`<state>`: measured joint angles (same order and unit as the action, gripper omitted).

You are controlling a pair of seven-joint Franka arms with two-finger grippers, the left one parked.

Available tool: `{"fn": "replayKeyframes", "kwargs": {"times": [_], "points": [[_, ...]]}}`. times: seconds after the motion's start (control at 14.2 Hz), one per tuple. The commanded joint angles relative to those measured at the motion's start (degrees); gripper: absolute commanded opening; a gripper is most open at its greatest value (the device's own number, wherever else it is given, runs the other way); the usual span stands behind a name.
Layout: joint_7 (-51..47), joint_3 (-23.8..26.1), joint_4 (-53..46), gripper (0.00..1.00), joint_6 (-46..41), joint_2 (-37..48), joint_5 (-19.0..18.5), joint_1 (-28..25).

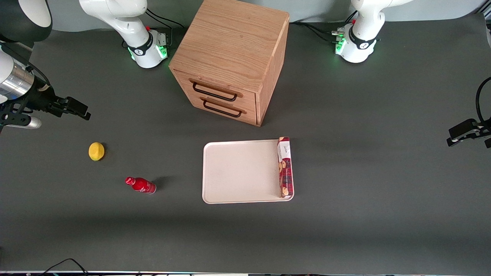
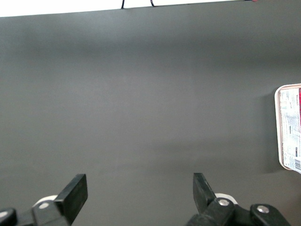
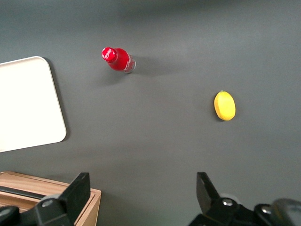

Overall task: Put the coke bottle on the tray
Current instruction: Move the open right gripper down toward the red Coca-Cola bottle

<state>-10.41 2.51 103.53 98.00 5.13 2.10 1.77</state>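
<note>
The coke bottle [image 1: 140,185], small, glossy red with a red cap, stands on the dark table between the lemon and the tray; it also shows in the right wrist view [image 3: 117,59]. The cream tray [image 1: 238,172] lies flat in front of the cabinet, nearer the front camera, and its corner shows in the right wrist view [image 3: 28,103]. My gripper [image 1: 83,113] hangs above the table at the working arm's end, farther from the front camera than the lemon and the bottle. It is open and empty [image 3: 141,188], well apart from the bottle.
A yellow lemon [image 1: 96,151] lies near the bottle, also in the right wrist view [image 3: 225,105]. A red-and-white cookie box [image 1: 284,167] lies on the tray along its edge toward the parked arm. A wooden two-drawer cabinet [image 1: 230,57] stands at the table's middle.
</note>
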Motion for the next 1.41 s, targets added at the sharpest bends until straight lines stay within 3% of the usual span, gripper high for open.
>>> {"fn": "replayKeyframes", "kwargs": {"times": [0.0,0.35,0.71,1.06,1.34], "points": [[-1.1,-0.6,-0.7,1.0,-1.3,0.1,1.2,-0.5],[-0.3,-0.3,-2.6,1.0,-0.4,-2.1,0.5,-0.7],[-0.3,0.2,-14.9,1.0,0.7,-18.1,-1.0,-2.1],[-2.2,1.5,-17.2,1.0,12.0,-29.8,-1.0,-3.6],[-3.1,1.8,-16.6,1.0,18.4,-34.6,-3.3,-4.6]]}}
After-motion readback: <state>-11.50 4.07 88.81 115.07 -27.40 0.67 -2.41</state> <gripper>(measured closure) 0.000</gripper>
